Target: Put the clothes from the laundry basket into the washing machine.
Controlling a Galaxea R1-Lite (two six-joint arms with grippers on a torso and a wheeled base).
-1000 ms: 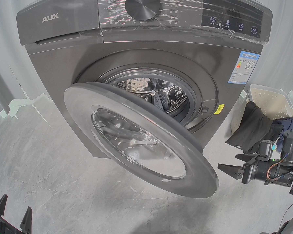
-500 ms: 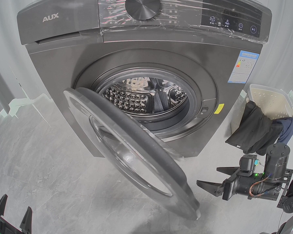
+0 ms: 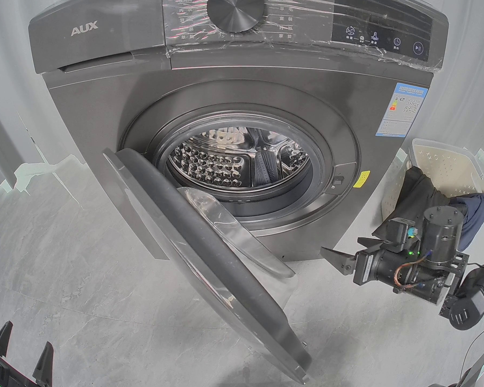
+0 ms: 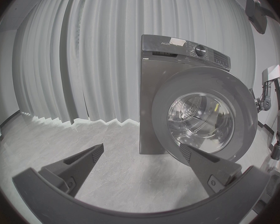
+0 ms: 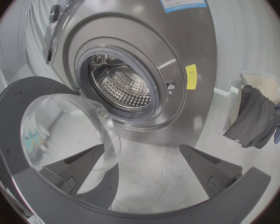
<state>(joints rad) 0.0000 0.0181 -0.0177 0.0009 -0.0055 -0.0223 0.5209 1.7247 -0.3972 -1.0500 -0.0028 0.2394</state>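
Note:
The grey washing machine stands with its round door swung wide open to the left, baring the steel drum. At the machine's right side sits a white laundry basket; a black garment hangs over its rim, and a blue garment lies beside it. My right gripper hovers open and empty, low in front of the basket and right of the door opening. In the right wrist view, the right gripper points at the floor below the drum. My left gripper is open, low at the left.
The open door juts out over the floor between the two arms. Pale curtains hang behind and left of the machine. Bare marble floor lies to the left of the door.
The door swung further open to the left, uncovering the drum. My right gripper shifted left and down, then rose nearer the machine. The left gripper stayed put.

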